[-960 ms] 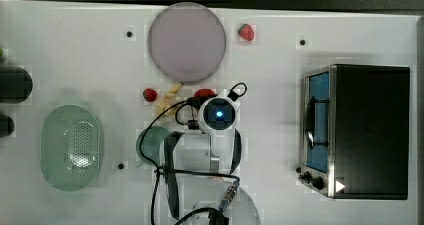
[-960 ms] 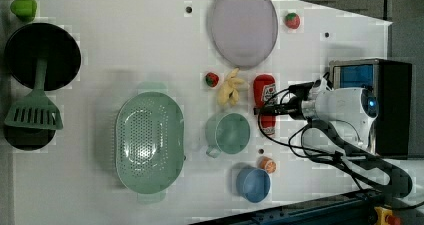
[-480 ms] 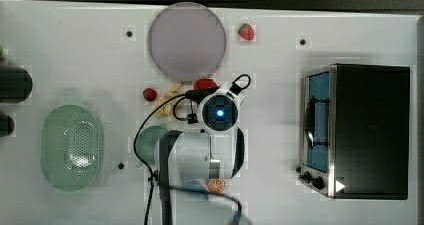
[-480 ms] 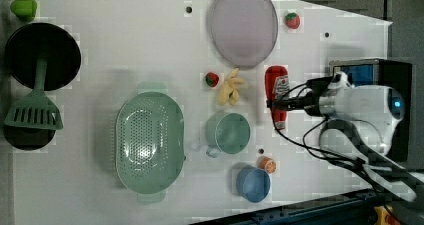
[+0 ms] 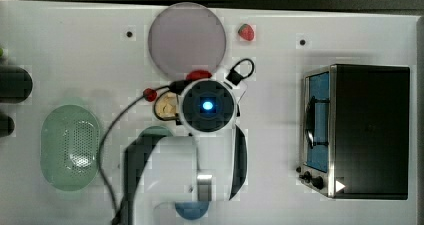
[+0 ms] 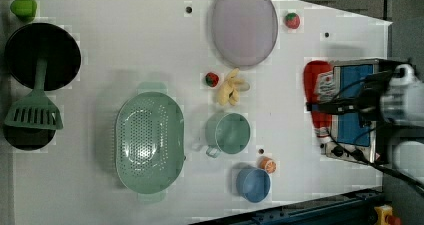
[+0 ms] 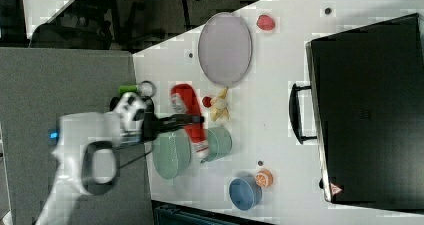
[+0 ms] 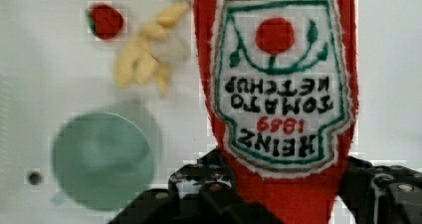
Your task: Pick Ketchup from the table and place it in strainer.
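One claw [image 8: 278, 204] clenched on ketchup bottle [image 8: 278, 84], lifted above table; next: carry sideways over strainer [image 6: 149, 142], release.

The fingers [image 7: 192, 119] clamp the ketchup [image 7: 187, 116] aloft, on the far side of a green cup [image 7: 220, 143] from the strainer

The gripper [image 8: 283, 194] is clamped on the ketchup [image 8: 278, 84] and held well above the tabletop, the white arm [image 7: 85, 145] raised.

Top view: arm covers most of the ketchup [image 5: 199, 75] and blue bowl [image 5: 191, 211]; wrist view crops the ketchup's ends.
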Tool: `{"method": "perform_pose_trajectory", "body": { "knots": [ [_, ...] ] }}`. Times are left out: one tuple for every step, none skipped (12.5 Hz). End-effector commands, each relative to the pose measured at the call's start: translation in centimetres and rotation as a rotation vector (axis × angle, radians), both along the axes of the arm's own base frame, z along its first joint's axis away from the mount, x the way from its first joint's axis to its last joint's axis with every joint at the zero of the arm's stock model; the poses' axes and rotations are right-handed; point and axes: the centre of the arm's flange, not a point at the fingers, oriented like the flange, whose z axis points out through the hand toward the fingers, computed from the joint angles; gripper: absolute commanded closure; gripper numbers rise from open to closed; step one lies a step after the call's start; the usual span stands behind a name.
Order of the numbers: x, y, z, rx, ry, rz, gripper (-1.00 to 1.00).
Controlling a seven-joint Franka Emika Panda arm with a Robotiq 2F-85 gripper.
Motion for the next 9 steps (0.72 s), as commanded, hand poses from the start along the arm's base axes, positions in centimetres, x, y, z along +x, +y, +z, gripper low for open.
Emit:
{"method": "perform_pose_trajectory", "body": {
  "knots": [
    [-0.3,6.0,2.9,-0.012,0.003,-0.02,-0.16],
    [-0.3,8.0,3.8,-0.013,-0.018,-0.019,-0.16],
    [-0.5,10.2,4.3,-0.013,-0.03,-0.031,-0.16],
    [-0.9,12.4,4.6,-0.012,-0.036,-0.057,-0.16],
    [-1.4,14.7,4.5,-0.006,-0.036,-0.089,-0.16],
    [-2.1,17.0,4.2,0.001,-0.034,-0.118,-0.16],
    [-2.9,19.3,3.7,0.001,-0.031,-0.14,-0.16],
    [-3.7,21.7,3.1,0.005,-0.03,-0.163,-0.16],
    [-4.4,24.0,2.3,0.017,-0.035,-0.18,-0.16]
  ]
}}
